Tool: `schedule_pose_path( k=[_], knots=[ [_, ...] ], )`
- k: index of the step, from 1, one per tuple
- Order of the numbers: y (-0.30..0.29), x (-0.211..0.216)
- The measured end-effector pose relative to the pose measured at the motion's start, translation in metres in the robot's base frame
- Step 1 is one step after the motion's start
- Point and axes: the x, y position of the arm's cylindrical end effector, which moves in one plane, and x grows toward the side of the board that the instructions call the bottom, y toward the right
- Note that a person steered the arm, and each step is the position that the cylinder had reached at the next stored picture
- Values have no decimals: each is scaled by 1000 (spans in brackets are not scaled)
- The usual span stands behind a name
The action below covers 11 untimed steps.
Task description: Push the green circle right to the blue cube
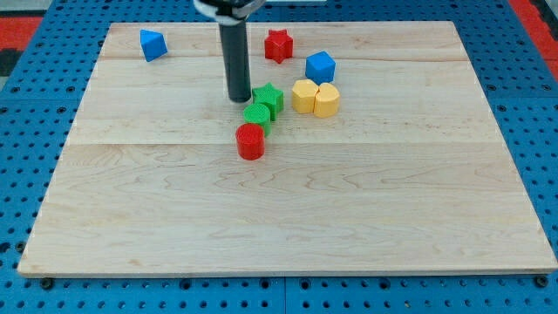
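Observation:
The green circle (257, 114) sits near the board's middle top, touching the green star (269, 97) above and to its right and the red cylinder (250, 141) below it. The blue cube (320, 66) lies up and to the view's right of them. My tip (239, 98) rests on the board just left of the green star and just above and left of the green circle.
Two yellow blocks (315, 98) sit side by side below the blue cube, right of the green star. A red star (278, 44) is near the top edge. A blue block (153, 44) lies at the top left. The wooden board (288, 218) sits on a blue pegboard.

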Motion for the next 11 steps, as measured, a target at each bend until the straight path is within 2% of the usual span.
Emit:
schedule_pose_path(
  k=[1, 2, 4, 5, 6, 7, 8, 9, 10, 11],
  knots=[
    [12, 36],
    [105, 34],
    [161, 80],
    [211, 46],
    [232, 18],
    [208, 5],
    [214, 42],
    [207, 0],
    [207, -18],
    [191, 6]
  ],
)
